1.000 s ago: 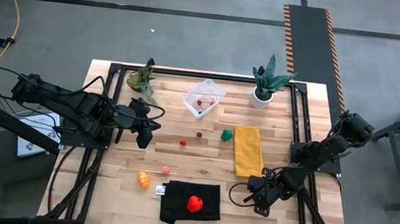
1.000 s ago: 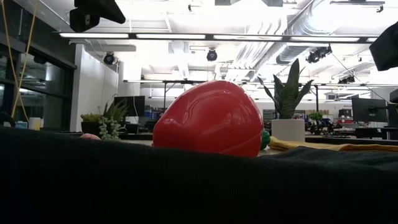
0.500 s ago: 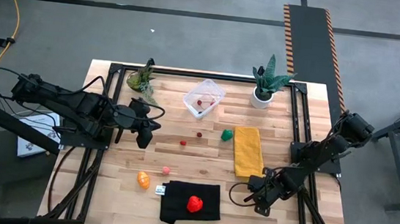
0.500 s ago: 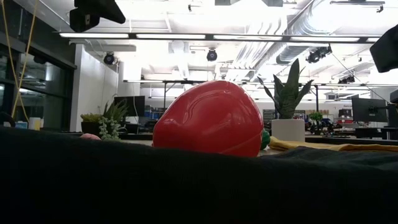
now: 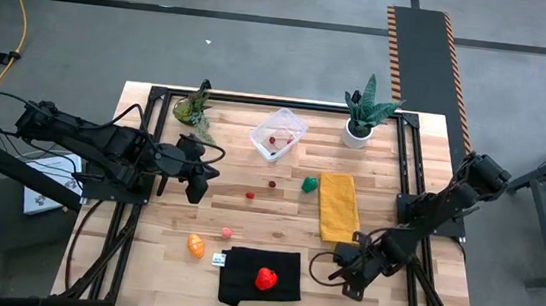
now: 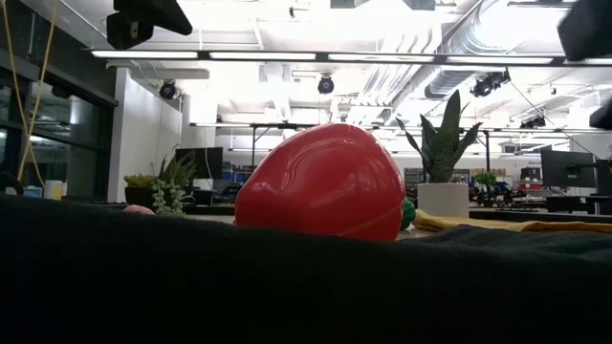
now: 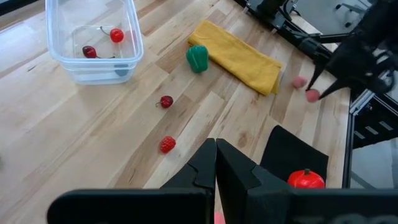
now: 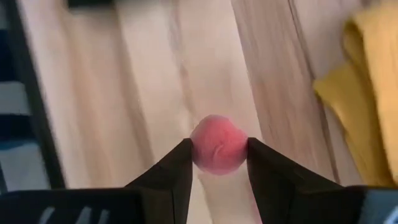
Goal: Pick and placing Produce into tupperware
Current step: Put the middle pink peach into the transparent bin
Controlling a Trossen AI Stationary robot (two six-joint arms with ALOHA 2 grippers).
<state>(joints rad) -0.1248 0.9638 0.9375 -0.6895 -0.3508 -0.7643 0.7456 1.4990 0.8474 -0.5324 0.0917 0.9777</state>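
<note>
We find the right gripper (image 8: pixel 217 152) above the desk (image 5: pixel 143 251) beside the yellow cloth (image 5: pixel 339 207), its jaws clamped on a pink berry (image 8: pixel 217 144). The left gripper (image 7: pixel 216 163) hangs mid-desk, jaws pressed together and empty. The tub (image 5: pixel 278 133) near the far edge holds two red berries (image 7: pixel 116 35).

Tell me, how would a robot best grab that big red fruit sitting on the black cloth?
Probably from straight above, jaws closing across the widest middle of the red fruit. The low view shows it rounded and smooth, bulging at mid-height, so a grip there is less likely to slip off. It lies on the black cloth, clear of other things. The right gripper is nearer but already holds a pink berry.
</note>
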